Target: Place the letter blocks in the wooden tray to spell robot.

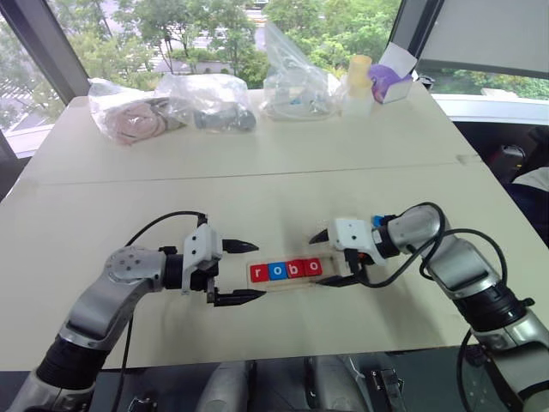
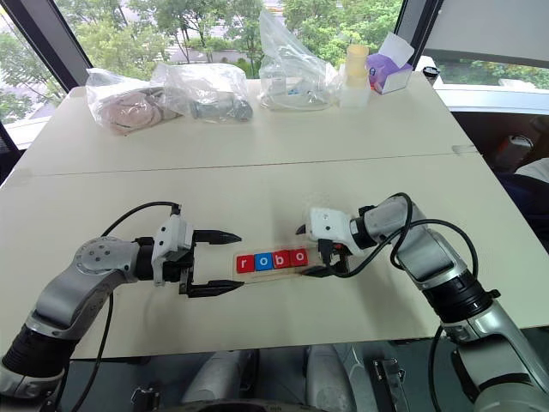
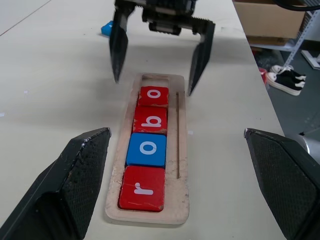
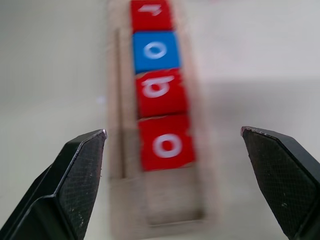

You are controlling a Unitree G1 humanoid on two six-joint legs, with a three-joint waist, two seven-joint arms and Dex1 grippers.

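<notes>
The wooden tray point(image 3: 181, 150) lies near the table's front edge. It holds four letter blocks in a row: a red r point(image 1: 259, 274), a blue o point(image 1: 276, 272), a red b point(image 3: 150, 119) and a red o point(image 4: 166, 142). The slot past the last o is bare. My left gripper point(image 1: 260, 270) stands open at the tray's r end, one finger on each side of it. My right gripper point(image 1: 317, 259) is open over the bare end, just above the red o, holding nothing. A blue block point(image 3: 106, 28) lies on the table beyond the right gripper; its letter is hidden.
Several clear plastic bags point(image 1: 206, 101) with items, a pale bottle point(image 1: 358, 84) and a purple-and-white box point(image 1: 390, 79) line the far edge of the table. A seam point(image 1: 257, 172) crosses the tabletop mid-way. The front edge runs just below the tray.
</notes>
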